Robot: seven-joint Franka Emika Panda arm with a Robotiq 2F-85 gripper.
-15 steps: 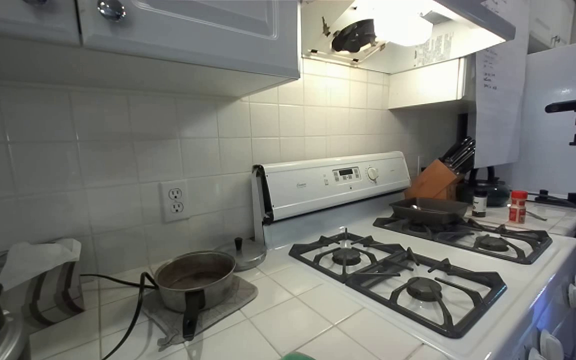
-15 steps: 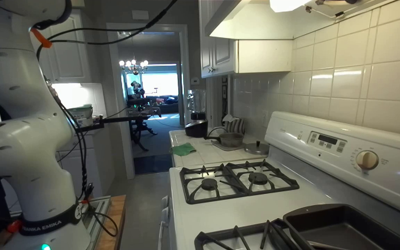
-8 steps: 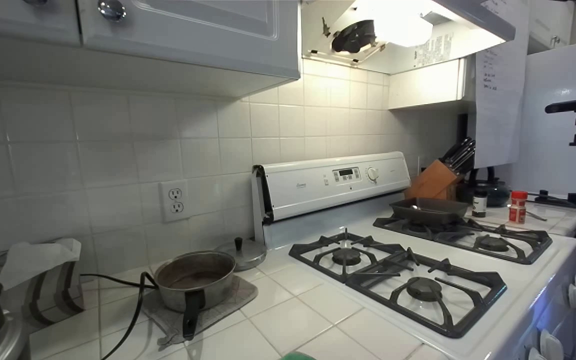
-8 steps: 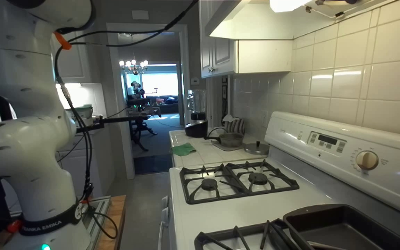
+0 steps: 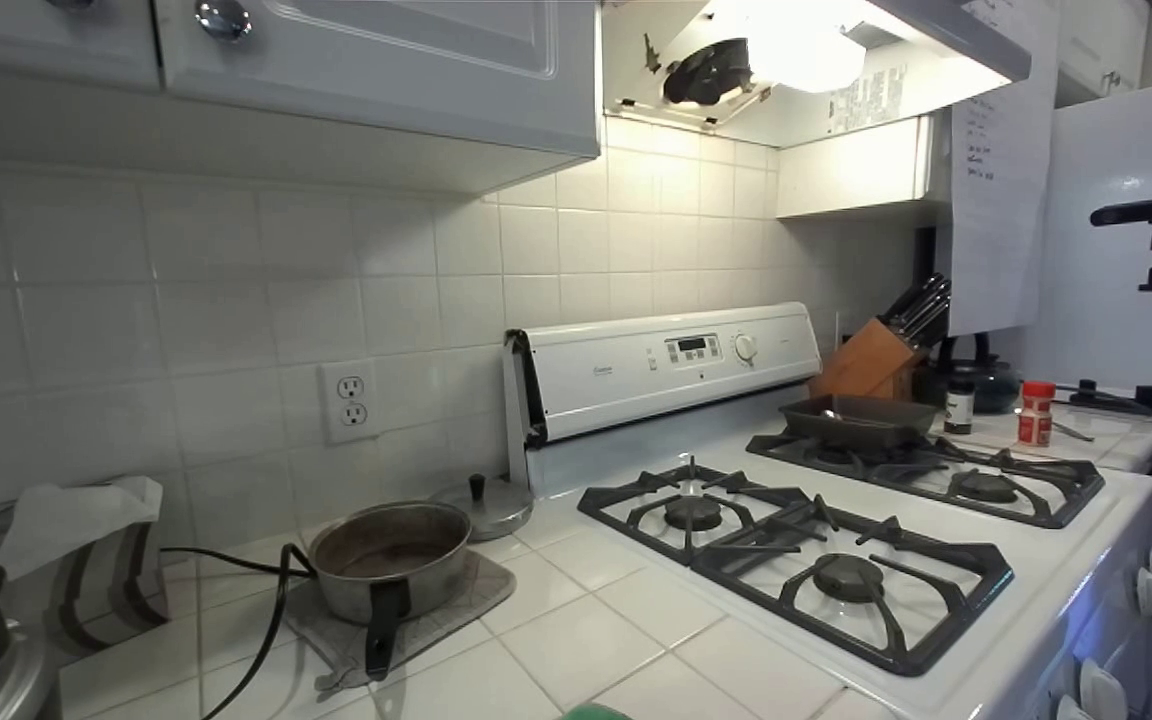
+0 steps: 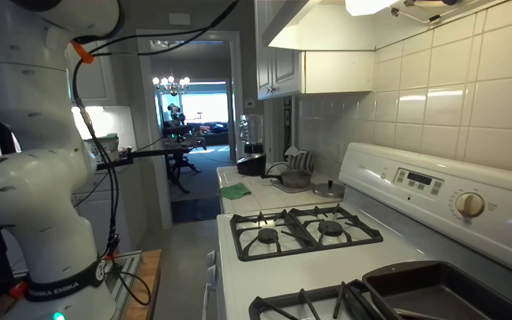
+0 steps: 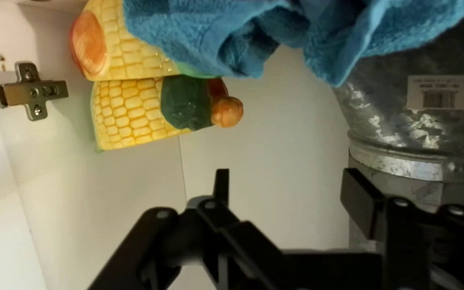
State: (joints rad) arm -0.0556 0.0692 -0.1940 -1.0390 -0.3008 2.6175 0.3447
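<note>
A: How is the arm [image 6: 29, 111] posed?

B: In an exterior view it stands beside the stove [image 6: 314, 266]. Above the base [image 6: 60, 298], the rounded shoulder [image 6: 29, 186] swells outward; from it the next link rises nearly upright, and the uppermost joint, turned toward the stove side, is cut off by the top edge. Cables [image 6: 112, 186] run down along the links, bound high up by an orange strap [image 6: 82, 52].

A: And the gripper [image 7: 288, 193]?

B: In the wrist view it enters from the lower edge, released, its jaws spread wide. A pale panel [image 7: 276, 141] shows through the gap. The finger on the picture's right overlaps the duct [image 7: 401, 125]; contact cannot be told.

A: Where is the towel [image 7: 224, 36]?

B: Blue and bunched, it spans the top of the wrist view, apart from the fingertips [image 7: 222, 183].

A: What lies about it?

B: To its left, a yellow corn piece [image 7: 123, 56], partly covered by the towel, touches a second corn piece [image 7: 131, 117] with green and orange details. A hinge [image 7: 34, 90] sits at far left; the duct's label [image 7: 441, 92] bears a barcode.

A: And on the table [image 5: 576, 650]?

B: In both exterior views, a pot [image 5: 391, 555] with its lid [image 5: 484, 508] just beside it.
</note>
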